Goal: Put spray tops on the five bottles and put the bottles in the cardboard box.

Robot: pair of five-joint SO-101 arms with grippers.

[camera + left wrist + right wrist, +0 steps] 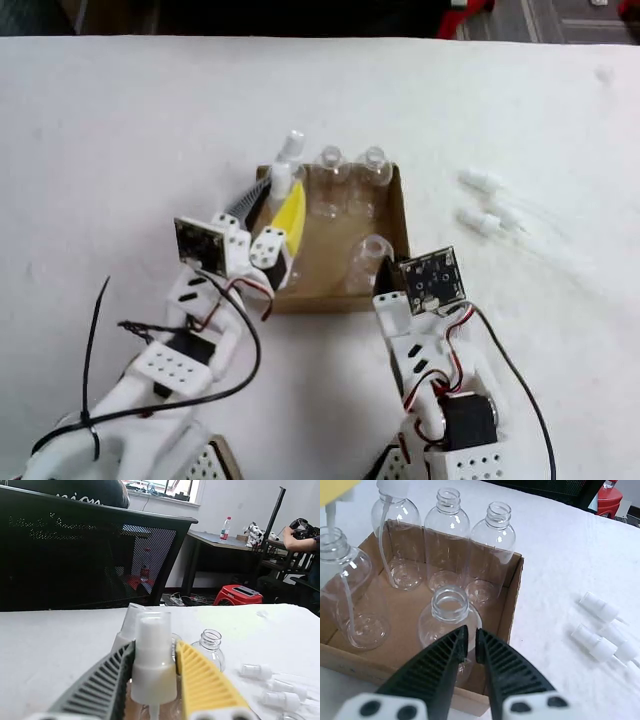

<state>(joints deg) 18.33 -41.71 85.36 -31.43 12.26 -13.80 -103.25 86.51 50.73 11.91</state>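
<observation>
Brown cardboard box [320, 298] stands on the white counter [120, 130] with five clear plastic bottles upright inside it. The capped bottle [400, 545] in a far corner already wears a white spray top. The left fingers [200, 680], one grey and one yellow, clamp a second white spray top [154, 660] above the open bottle [350, 595], with its thin tube running down into the neck. The right fingers [440, 665], black, are nearly closed, with a narrow slit and nothing between them, just beside the front bottle [449, 607]. Three loose spray tops [592, 642] lie on the counter, apart from the box.
</observation>
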